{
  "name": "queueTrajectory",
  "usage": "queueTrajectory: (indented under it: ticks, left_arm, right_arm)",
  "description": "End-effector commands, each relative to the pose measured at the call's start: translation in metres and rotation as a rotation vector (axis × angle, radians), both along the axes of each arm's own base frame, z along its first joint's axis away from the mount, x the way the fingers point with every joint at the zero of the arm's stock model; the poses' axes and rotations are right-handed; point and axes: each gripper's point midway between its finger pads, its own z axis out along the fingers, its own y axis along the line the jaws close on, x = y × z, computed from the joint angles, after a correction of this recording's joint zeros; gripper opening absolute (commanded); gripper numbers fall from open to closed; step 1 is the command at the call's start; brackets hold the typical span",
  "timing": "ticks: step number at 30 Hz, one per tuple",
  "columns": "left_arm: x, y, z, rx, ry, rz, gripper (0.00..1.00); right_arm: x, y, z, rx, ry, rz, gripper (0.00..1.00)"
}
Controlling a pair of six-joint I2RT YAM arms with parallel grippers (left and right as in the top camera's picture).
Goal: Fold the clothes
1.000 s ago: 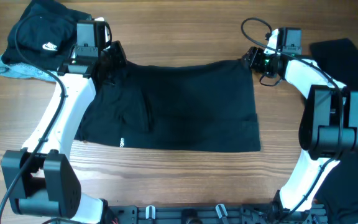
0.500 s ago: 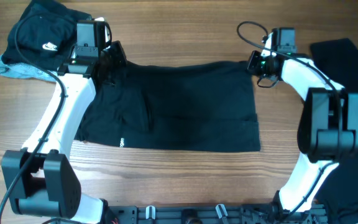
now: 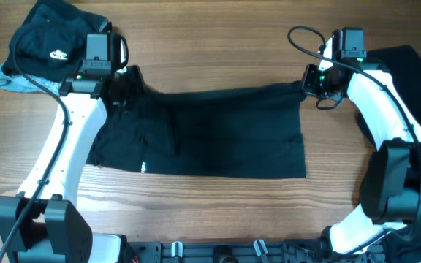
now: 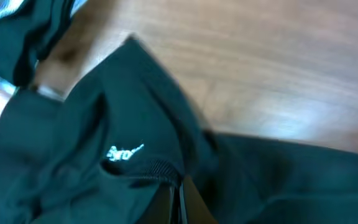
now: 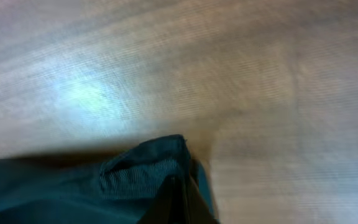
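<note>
Overhead change: your right gripper (image 3: 309, 79) has just clamped the black garment's (image 3: 210, 139) far right corner.
Other side: your left gripper (image 3: 125, 79) is clenched on the far left corner.
Garment: it lies on the table (image 3: 218, 36), far edge stretched between both.
Meaning: you can probably start the fold.

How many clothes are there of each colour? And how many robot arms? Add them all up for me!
Black clothes: 3 (spread-out one, swoosh one, one at the right edge)
Grey-blue clothes: 1 (grey-blue one)
Robot arms: 2 (left arm, right arm)
Total: 6
</note>
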Motion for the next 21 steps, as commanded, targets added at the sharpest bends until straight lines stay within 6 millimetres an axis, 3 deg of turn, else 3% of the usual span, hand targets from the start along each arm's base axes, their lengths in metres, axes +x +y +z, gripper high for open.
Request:
queueTrajectory:
  ticks: [1,4,9,15,21]
  left_arm:
    - [-0.015,0.020,0.000,0.022,0.051,0.032,0.04]
    - [-0.030,0.033,-0.007,0.024,0.120,0.063,0.04]
    - [-0.038,0.035,-0.011,0.027,0.157,0.067,0.04]
    - [-0.048,0.037,-0.015,0.041,0.202,0.072,0.04]
    - [-0.063,0.046,-0.023,0.090,0.276,0.089,0.04]
  right_arm:
    - [-0.017,-0.010,-0.001,-0.059,0.060,-0.001,0.05]
    - [-0.040,-0.010,-0.007,-0.056,0.157,0.002,0.04]
    - [-0.062,-0.006,-0.012,-0.036,0.246,0.010,0.05]
    - [-0.072,0.003,-0.012,0.004,0.277,0.072,0.08]
    - [-0.094,0.004,-0.013,0.009,0.370,0.071,0.08]
